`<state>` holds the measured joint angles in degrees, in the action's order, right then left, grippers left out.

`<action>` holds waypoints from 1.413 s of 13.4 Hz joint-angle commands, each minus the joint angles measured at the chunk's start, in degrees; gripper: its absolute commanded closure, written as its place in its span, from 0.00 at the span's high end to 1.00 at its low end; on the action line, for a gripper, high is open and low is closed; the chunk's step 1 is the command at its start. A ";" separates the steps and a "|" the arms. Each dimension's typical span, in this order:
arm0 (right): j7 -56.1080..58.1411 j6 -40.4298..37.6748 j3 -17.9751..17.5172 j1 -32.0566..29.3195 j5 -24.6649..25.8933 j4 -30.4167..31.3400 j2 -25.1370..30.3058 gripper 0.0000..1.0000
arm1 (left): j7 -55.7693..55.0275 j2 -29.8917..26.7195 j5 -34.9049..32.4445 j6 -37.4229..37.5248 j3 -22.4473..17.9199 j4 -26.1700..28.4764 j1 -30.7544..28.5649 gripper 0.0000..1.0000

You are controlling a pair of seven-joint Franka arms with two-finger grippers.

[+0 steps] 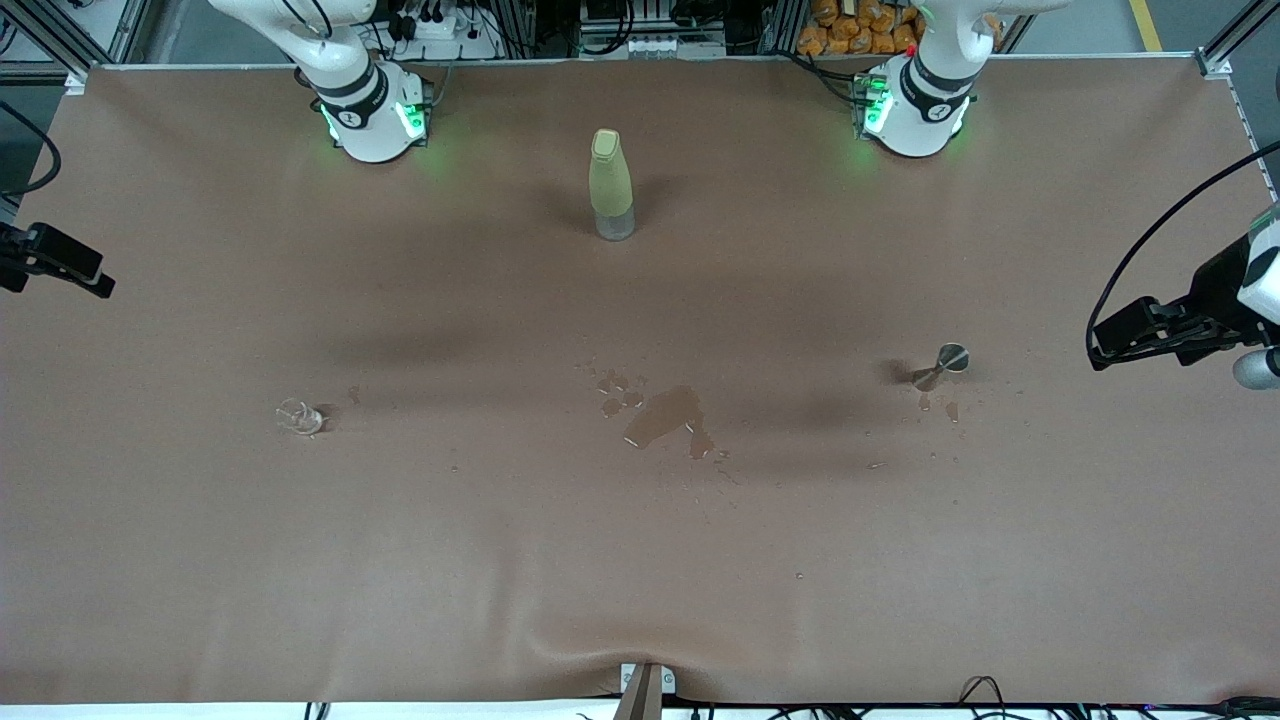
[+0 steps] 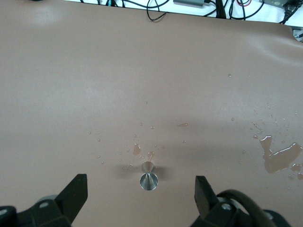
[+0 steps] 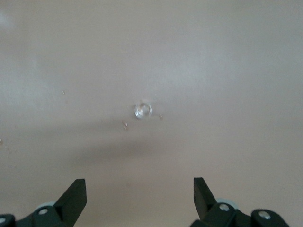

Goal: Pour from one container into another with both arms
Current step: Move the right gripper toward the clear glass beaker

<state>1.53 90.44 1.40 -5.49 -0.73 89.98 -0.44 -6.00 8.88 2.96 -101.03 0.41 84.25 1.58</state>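
While both grippers are hanging spread and empty, we're seeing left gripper (image 2: 141, 191) over metal jigger (image 2: 148, 178), right gripper (image 3: 140, 198) over small glass (image 3: 143, 109); bottle (image 1: 611, 184) standing near table's (image 1: 200, 560) robot-side edge, spill (image 1: 660, 418) pooling mid-table.

The front view looks down from high across the surface (image 1: 640, 560); each wrist view looks down from above; the left shares the puddle (image 2: 279, 158).

Two white jointed arms (image 1: 365, 100) with black bands and green base lights; black pincer fingers (image 2: 75, 196) with small silver screws; a black cable beside one pincer (image 2: 236, 196).
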 commanded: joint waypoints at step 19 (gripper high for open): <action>1.19 -2.37 1.06 4.44 0.20 1.08 -0.87 1.00 | -6.48 -0.44 -1.38 3.38 -0.14 0.03 0.00 1.00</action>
<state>2.30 88.57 1.84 -1.33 -0.78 90.79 -1.66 -11.20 8.88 2.96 -98.61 0.30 84.25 1.52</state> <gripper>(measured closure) 0.000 0.000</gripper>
